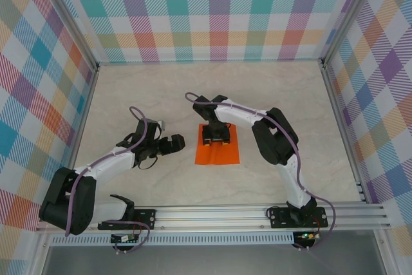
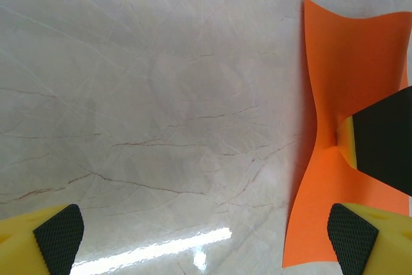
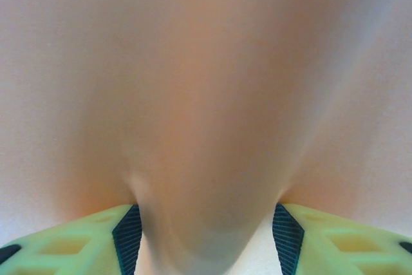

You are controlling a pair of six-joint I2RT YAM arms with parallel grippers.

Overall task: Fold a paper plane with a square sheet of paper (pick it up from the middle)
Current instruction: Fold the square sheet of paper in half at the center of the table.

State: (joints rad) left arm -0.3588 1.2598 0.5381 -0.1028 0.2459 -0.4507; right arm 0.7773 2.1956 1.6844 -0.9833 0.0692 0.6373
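Now orange sheet (image 3: 206, 133) bunched betw right pincer (image 3: 206, 236) pads.

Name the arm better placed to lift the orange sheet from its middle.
Right. The right gripper sits over the middle of the square sheet of paper, jaws pinching it into a ridge. The left gripper stands open beside its edge.

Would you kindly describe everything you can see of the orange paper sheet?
The orange paper sheet is thin, plain and bright orange, roughly square, lying on the pale marbled table near its middle. It is no longer flat: the right claw presses down on its middle with fingers on either side, and the paper bunches up into a ridge between them. In the left wrist view the near edge pinches inward and the corners lift. The left claw stands open beside it, apart.
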